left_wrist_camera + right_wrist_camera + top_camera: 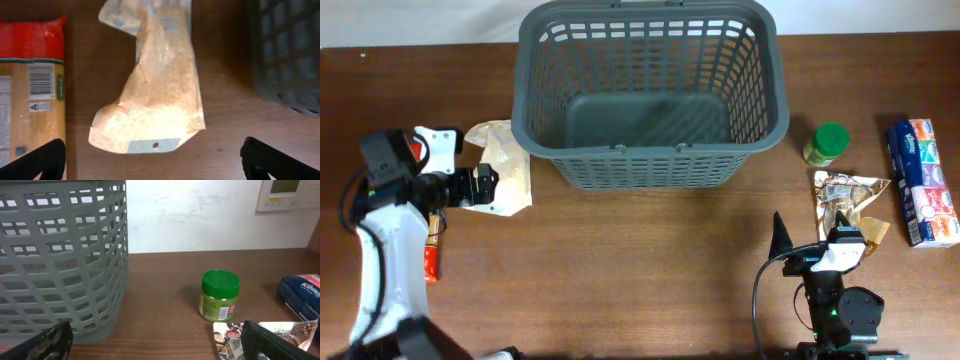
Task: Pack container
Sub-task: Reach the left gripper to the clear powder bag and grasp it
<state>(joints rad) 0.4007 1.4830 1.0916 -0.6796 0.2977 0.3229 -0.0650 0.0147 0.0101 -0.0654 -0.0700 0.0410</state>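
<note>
Our left pincer (pixel 152 145) gapes before a clear plastic pouch of pale grains (pixel 155 95); our right pincer (pixel 156 328) gapes facing the green-lidded jar.

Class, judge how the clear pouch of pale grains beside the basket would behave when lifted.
The clear plastic pouch of pale grains looks crumpled, so probably floppy. Contents pool at one end, so weight may shift. Flat, unlikely to roll.

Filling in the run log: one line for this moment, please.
basket empty | left gripper open over pouch | right gripper open
</note>
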